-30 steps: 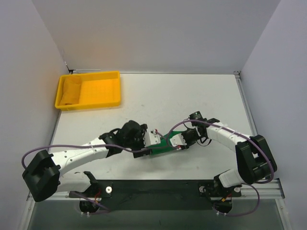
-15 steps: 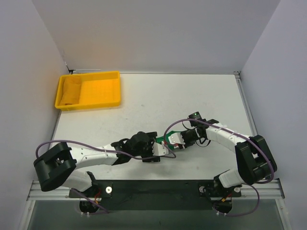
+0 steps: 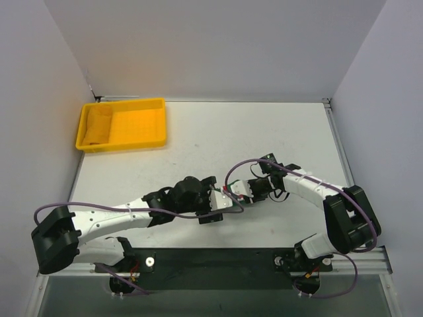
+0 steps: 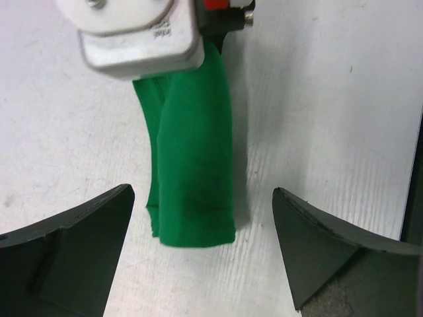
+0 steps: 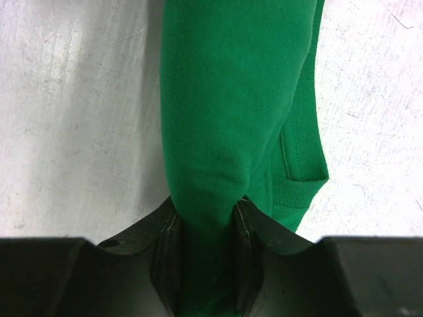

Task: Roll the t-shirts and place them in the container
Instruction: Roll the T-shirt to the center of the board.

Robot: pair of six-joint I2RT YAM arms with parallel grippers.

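Observation:
The green t-shirt (image 5: 231, 99) is a narrow rolled bundle lying on the white table. My right gripper (image 5: 206, 211) is shut on one end of it, the fabric pinched between both fingers, with a sleeve hem (image 5: 301, 188) sticking out beside them. In the left wrist view the t-shirt (image 4: 192, 165) runs from the right gripper's white body (image 4: 139, 33) down to its free end. My left gripper (image 4: 203, 192) stands wide open, its fingers (image 4: 79, 251) on either side of that free end and apart from it. In the top view both grippers (image 3: 218, 201) (image 3: 243, 191) meet at the table's middle and hide most of the shirt.
A yellow tray (image 3: 132, 143) stands at the far left corner of the table with a yellow folded thing (image 3: 98, 125) in its left end. White walls close in the table on three sides. The black base rail (image 3: 218, 261) runs along the near edge.
My left arm has swung right and slightly up, bringing its open gripper round to the shirt's near end. The right gripper kept its hold and stayed in place. Less green shows from above.

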